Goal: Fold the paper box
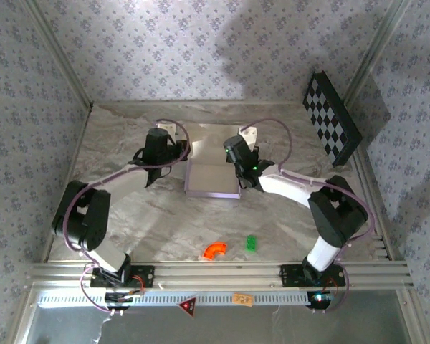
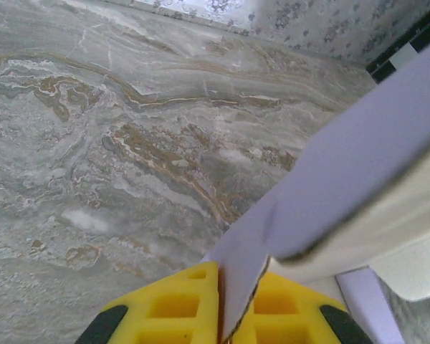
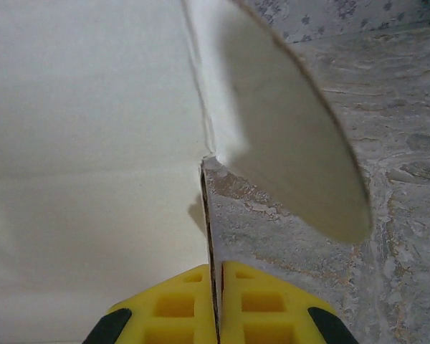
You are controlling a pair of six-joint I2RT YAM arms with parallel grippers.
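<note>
Paper box [image 1: 211, 179] — pale lilac outside, off-white inside — partly folded, flaps up.

You'll find the paper box [image 1: 211, 172] partly folded: pale lilac outside, off-white inside, walls raised, a rounded flap standing out on its right side. It sits mid-table, nearer the far edge than the near one.

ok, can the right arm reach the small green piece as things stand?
Probably not yet: its way to the green piece looks free, but the right gripper is shut on an edge of the paper box.
</note>
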